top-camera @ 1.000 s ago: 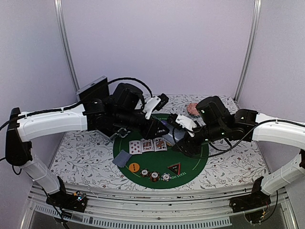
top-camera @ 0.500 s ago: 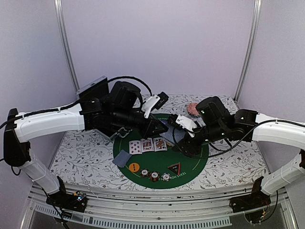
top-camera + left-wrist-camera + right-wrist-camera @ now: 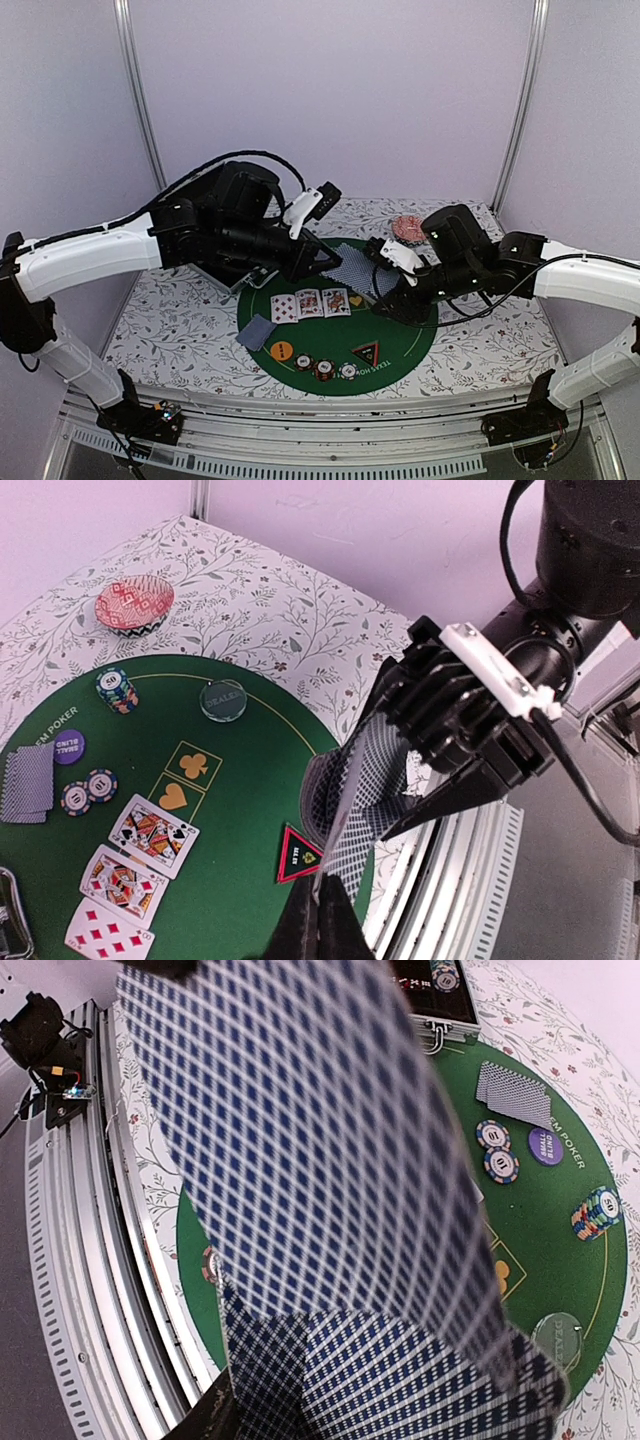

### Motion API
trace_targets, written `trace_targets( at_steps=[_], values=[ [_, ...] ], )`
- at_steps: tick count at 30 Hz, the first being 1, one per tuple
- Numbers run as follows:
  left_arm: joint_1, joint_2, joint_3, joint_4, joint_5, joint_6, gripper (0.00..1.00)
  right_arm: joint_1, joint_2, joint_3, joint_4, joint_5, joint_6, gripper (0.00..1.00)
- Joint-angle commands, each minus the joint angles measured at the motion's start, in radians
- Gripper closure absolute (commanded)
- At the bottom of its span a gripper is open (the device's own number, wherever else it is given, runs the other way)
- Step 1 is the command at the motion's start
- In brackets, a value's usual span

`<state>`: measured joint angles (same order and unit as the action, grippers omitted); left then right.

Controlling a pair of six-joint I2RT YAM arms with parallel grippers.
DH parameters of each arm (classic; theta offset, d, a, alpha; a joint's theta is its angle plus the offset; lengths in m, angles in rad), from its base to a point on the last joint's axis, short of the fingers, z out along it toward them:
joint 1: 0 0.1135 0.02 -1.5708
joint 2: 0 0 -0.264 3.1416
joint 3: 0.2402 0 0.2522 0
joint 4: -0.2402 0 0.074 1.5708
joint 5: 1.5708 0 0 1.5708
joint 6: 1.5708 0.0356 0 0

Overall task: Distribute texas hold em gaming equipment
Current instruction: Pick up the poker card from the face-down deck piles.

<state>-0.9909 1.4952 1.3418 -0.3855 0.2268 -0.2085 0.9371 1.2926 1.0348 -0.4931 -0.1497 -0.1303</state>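
Observation:
My right gripper [image 3: 383,288] is shut on a deck of blue-backed playing cards [image 3: 345,785], held above the green mat [image 3: 400,345]. Pinched between the fingers of my shut left gripper [image 3: 320,915] is the edge of one card [image 3: 348,263], lifted off that deck. That card [image 3: 300,1130] fills the right wrist view, with the deck [image 3: 420,1390] below it. Three face-up cards [image 3: 310,303] lie mid-mat and a face-down pair [image 3: 257,332] at its left. An orange disc [image 3: 281,351], three chips [image 3: 325,369] and a triangular marker [image 3: 367,352] line the near rim.
A pink patterned dish [image 3: 405,228] sits behind the mat at the right. A dark case [image 3: 195,185] stands at the back left. More chips [image 3: 117,690], a purple disc [image 3: 68,745] and a dealer disc [image 3: 222,700] lie on the far half of the mat.
My left gripper has shut on a card and drawn it up and back to the left from the deck. The right arm has shifted slightly right, still holding the deck.

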Motion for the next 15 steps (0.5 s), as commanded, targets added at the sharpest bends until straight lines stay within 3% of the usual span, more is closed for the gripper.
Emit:
trace_targets(
  at_steps=[1, 15],
  values=[
    [0.023, -0.044, 0.025, -0.049, -0.007, 0.029, 1.0, -0.02, -0.037, -0.016, 0.021, 0.007, 0.024, 0.52],
    [0.158, -0.088, 0.091, -0.228, -0.048, 0.122, 1.0, -0.045, -0.057, -0.022, 0.014, 0.022, 0.031, 0.52]
  ],
)
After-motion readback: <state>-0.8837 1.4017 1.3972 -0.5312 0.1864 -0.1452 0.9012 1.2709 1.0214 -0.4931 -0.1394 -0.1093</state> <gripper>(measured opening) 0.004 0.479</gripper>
